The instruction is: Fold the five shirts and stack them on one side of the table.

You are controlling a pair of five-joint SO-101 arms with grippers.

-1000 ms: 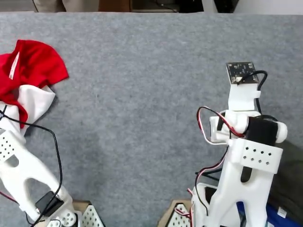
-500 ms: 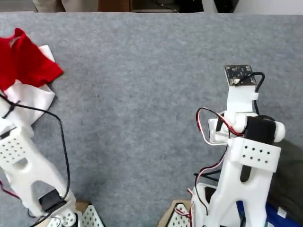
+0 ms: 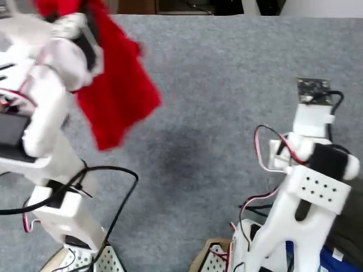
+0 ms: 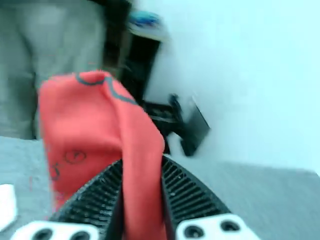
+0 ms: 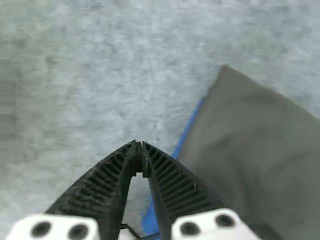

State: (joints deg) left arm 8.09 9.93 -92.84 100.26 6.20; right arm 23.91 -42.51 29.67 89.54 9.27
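dangling limp, soft red shirt [image 3: 118, 97] pinched in left gripper [image 4: 141, 165]; right gripper [image 5: 139, 146] closed, empty

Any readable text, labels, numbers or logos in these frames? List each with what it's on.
No text here can be read.
red shirt: a small dark round mark and a grey printed line, too blurred to read.
circuit board on the right arm's wrist: any markings are too small to read.

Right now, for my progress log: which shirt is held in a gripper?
The red shirt, clamped in the left gripper and hanging above the table; the grey shirt lies flat, ungripped.
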